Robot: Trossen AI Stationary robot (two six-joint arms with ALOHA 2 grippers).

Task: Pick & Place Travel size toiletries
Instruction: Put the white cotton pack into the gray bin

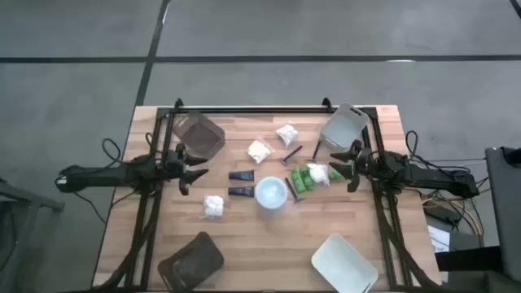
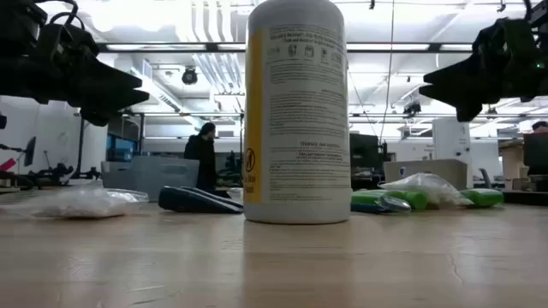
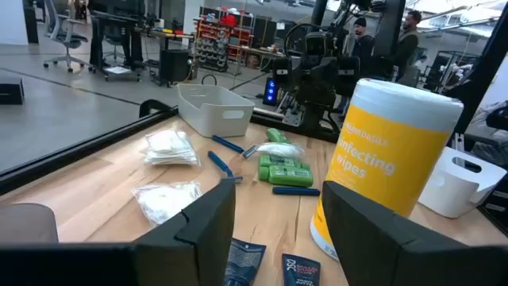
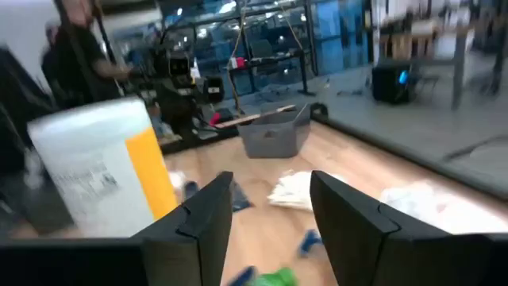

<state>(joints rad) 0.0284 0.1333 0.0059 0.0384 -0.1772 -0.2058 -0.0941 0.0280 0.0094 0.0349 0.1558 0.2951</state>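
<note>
Both my grippers hang above table, fingers spread, holding nothing: left gripper (image 1: 192, 168) left of centre, right gripper (image 1: 345, 167) right of centre. Toiletries all loose mid-frame. Tall yellow bottle (image 1: 271, 194) stands dead centre, tippy imo; a sideways swing knocks it over. Green pieces (image 1: 305, 179) and razors (image 1: 291, 155) sit crowded, so a grab might snag two.

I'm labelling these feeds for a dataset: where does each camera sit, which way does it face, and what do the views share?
High view: overhead, straight down; both arms show, left gripper and right gripper open above the table.
Low view: table height, looking level at the yellow bottle; grippers overhead.
Left wrist view: looks past its own fingers toward the right arm.
Right wrist view: looks past its own fingers toward the left arm.
Shared: all four show the yellow bottle.
</note>
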